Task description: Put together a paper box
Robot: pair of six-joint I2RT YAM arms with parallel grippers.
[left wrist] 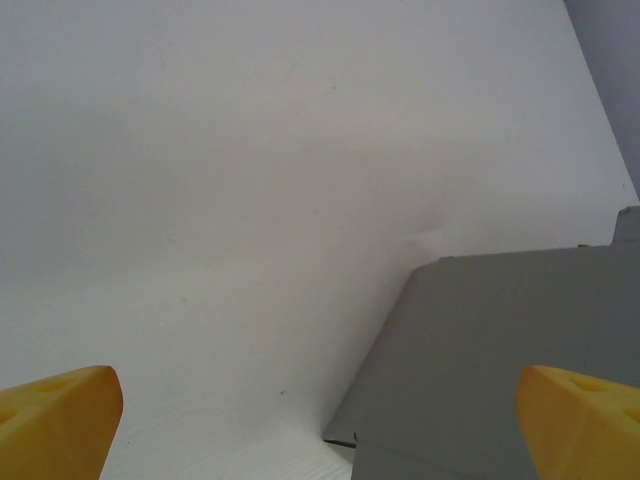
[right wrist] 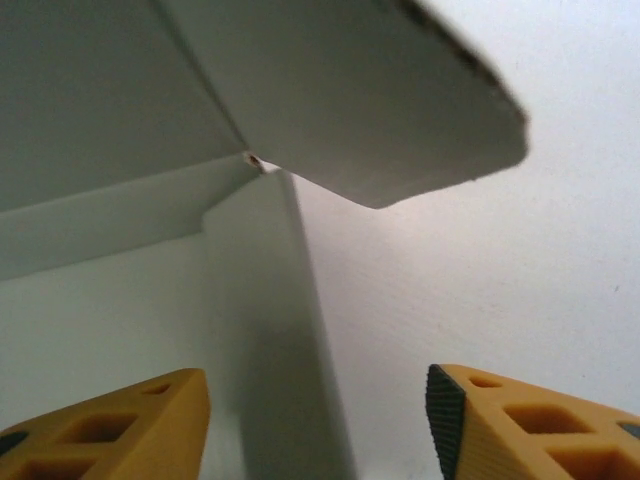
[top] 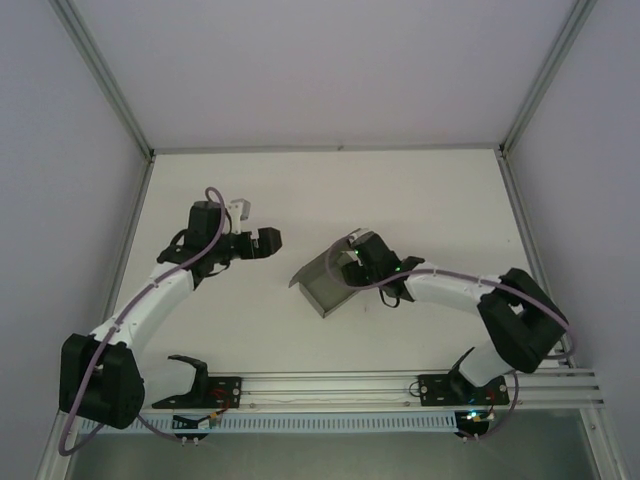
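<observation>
Tools | left tool (left wrist: 320, 425) wide apart, empty | right tool (right wrist: 318, 425) apart, paper box (top: 322, 283) wall between, unclamped

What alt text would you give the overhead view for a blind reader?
A partly folded grey paper box lies mid-table with the right gripper over it, jaws apart. The left gripper, open, hovers to its left, clear of the box.
</observation>
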